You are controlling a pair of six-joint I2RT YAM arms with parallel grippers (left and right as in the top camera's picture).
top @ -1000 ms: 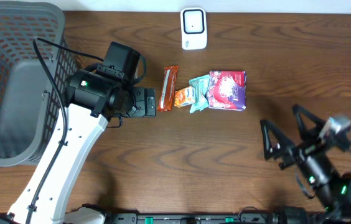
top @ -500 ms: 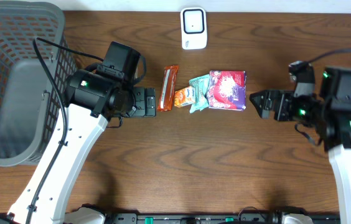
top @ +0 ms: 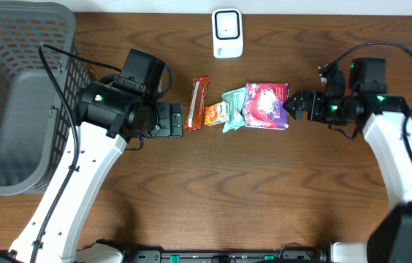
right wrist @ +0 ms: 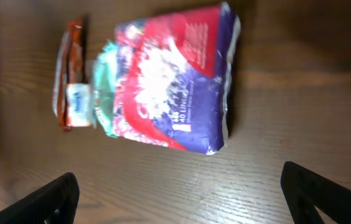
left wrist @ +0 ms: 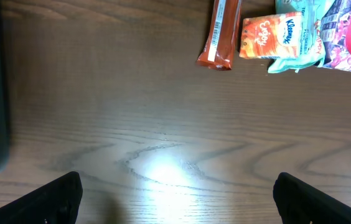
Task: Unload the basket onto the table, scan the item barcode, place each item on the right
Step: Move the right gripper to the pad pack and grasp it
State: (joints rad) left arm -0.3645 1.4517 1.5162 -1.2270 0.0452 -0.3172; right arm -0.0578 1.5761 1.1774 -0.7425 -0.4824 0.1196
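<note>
The red-and-purple packet (top: 266,106) lies flat on the table dead ahead of the right gripper (top: 297,107), its near edge just beside the tips. It's close to square, so there's no clear long axis. The right jaws are spread wide. The left gripper (top: 175,119), spread too, waits beyond the brown bar (top: 200,102) and tissue pack (top: 220,111), clearly the farther hand. A second ago the right arm hung well back; now it's swung in, while the left hasn't moved.

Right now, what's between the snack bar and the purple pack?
An orange tissue pack and a teal packet, side by side, seen in the overhead view.
</note>
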